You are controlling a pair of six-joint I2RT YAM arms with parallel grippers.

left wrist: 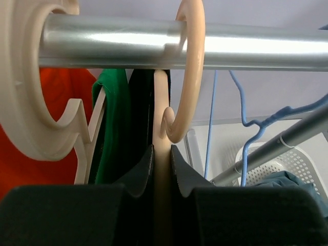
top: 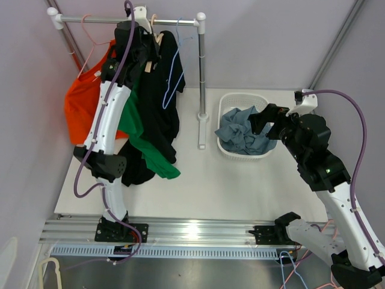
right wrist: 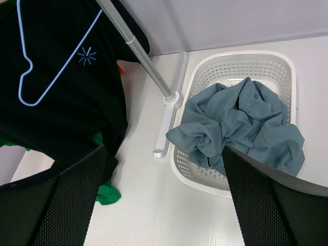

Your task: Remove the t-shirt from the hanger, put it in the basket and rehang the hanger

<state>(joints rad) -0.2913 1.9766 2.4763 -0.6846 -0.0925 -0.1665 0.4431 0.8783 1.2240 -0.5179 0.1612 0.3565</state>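
**White table with a clothes rail, three t-shirts and two robot arms**

Pale lilac walls enclose a white table (top: 240,186) seen from above. One silver clothes rail (top: 114,20) with white end caps crosses the far left corner.

Three t-shirts hang from the rail, bunched together: one orange t-shirt (top: 81,108) on the left, one green t-shirt (top: 135,129) in the middle and one black t-shirt (top: 162,114) on the right. All three are still on the rail.

Four hangers show on the rail. One pink hanger (top: 90,36) sits above the orange shirt. One blue wire hanger (top: 174,72) lies against the black shirt. The left wrist camera shows two cream hooks over the rail: a broad hook (left wrist: 25,113) at the left edge, and the cream hanger (left wrist: 190,72) in the centre.

The left gripper (left wrist: 161,154) is raised to the rail. Its two dark fingers (left wrist: 141,171) press against either side of the cream hanger's stem, grasping it just under the hook. The stem drops between green and black fabric; which shirt it carries cannot be told.

One white perforated basket (top: 224,102) stands on the table to the right of the rail's post. It holds one crumpled blue-grey cloth (top: 237,132). The right gripper (right wrist: 163,148) hangs above the basket with its fingers spread wide, holding nothing.
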